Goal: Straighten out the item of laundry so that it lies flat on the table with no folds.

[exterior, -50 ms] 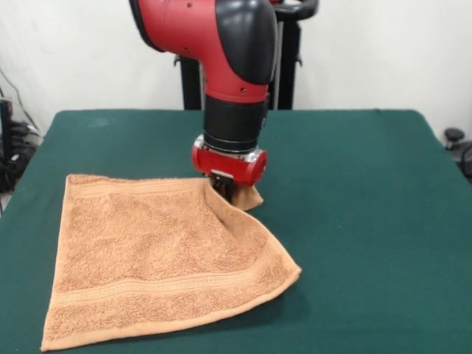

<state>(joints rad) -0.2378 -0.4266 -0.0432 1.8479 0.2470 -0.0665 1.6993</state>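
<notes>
Orange-tan terry towel (166, 262) lies mostly flat toward the surface's (369, 192) near left corner, band stripes running left to right. Its far right corner is lifted, pinched in the closed tool (223, 186). Dark green felt; white wall behind.

Open table right of the towel

Bare green table (369, 192) runs wide on the picture's right and behind the arm (232, 88). The towel (155, 258) covers the left front; the arm stands over its raised far corner, blocking approach there.
</notes>
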